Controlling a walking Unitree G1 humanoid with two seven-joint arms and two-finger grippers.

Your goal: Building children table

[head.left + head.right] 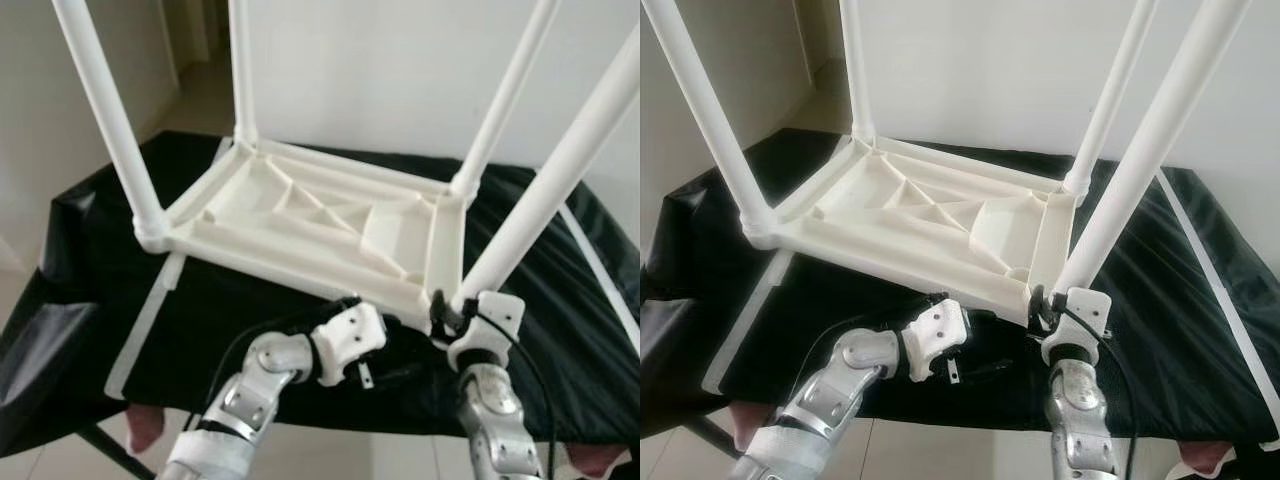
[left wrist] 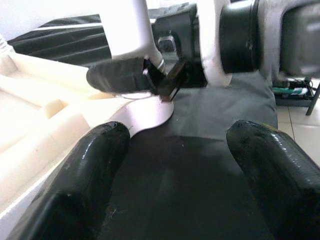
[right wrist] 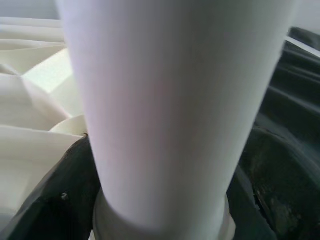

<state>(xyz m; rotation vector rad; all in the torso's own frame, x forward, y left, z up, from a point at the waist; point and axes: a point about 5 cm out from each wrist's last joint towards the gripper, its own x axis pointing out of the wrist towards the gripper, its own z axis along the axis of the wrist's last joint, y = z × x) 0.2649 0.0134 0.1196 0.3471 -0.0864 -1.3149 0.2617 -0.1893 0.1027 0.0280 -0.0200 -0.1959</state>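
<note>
The white children's table (image 1: pixel 310 215) lies upside down on a black cloth (image 1: pixel 90 250), with its legs standing upward. My right gripper (image 1: pixel 455 310) is shut around the base of the near right leg (image 1: pixel 560 180). In the right wrist view this leg (image 3: pixel 170 110) stands between dark fingers (image 3: pixel 60 200). My left gripper (image 2: pixel 177 145) hangs open just beside it, low over the cloth at the tabletop's near edge (image 2: pixel 45 135). Its two black fingers (image 2: pixel 85 170) are spread wide with nothing between them.
A loose white strip (image 1: pixel 145 330) lies on the cloth at the left, and another (image 1: pixel 600 270) at the right. A white wall (image 1: pixel 400 70) stands right behind. The cloth's front edge (image 1: pixel 330 420) drops to a tiled floor.
</note>
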